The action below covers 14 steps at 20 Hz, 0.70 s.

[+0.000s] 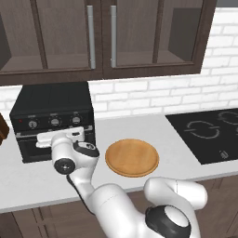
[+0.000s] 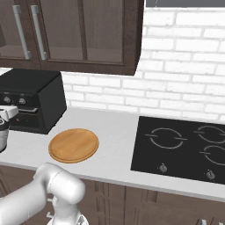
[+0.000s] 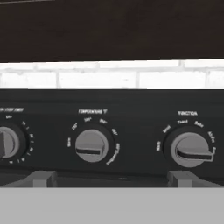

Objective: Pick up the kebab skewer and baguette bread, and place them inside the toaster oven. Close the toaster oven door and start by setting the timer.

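Hand (image 1: pixel 60 138) before toaster oven (image 1: pixel 51 100) knobs (image 3: pixel 91 145)

One toaster oven (image 1: pixel 52 122) stands on the bench (image 1: pixel 139 128), and its front panel carries three knobs: a left knob (image 3: pixel 6 142), a middle knob (image 3: pixel 91 145) and a right knob (image 3: pixel 190 149). One round wooden plate (image 1: pixel 132 157) lies just right of the toaster oven. One black cooktop (image 2: pixel 182 147), farther right of the toaster oven, shows burner rings. Two cabinet handles (image 1: pixel 91 36) hang above the toaster oven.
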### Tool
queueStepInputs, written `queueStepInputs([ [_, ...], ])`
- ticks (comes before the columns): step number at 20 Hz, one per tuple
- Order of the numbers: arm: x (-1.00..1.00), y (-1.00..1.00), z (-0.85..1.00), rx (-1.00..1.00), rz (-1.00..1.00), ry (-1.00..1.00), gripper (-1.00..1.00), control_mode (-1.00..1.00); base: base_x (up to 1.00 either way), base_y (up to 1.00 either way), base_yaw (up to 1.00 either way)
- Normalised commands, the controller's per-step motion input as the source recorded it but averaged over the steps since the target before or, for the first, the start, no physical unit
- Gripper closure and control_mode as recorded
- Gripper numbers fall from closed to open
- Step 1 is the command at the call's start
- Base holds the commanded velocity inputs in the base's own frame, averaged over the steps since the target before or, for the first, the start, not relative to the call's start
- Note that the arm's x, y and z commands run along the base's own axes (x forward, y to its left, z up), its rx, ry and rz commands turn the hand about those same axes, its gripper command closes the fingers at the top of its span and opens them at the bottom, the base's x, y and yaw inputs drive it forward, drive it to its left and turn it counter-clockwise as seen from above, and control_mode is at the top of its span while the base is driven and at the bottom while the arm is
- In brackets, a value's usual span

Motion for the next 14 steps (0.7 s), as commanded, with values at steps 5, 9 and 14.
queueStepInputs([
  [5,0.0,0.0,0.0,0.0,0.0,0.0,-1.0,-1.0,0.0,0.0,0.0],
  [9,0.0,0.01,0.0,0.0,0.0,0.0,-1.0,-1.0,0.0,0.0,0.0],
  [14,0.0,0.2,0.0,0.0,0.0,0.0,-1.0,-1.0,0.0,0.0,0.0],
])
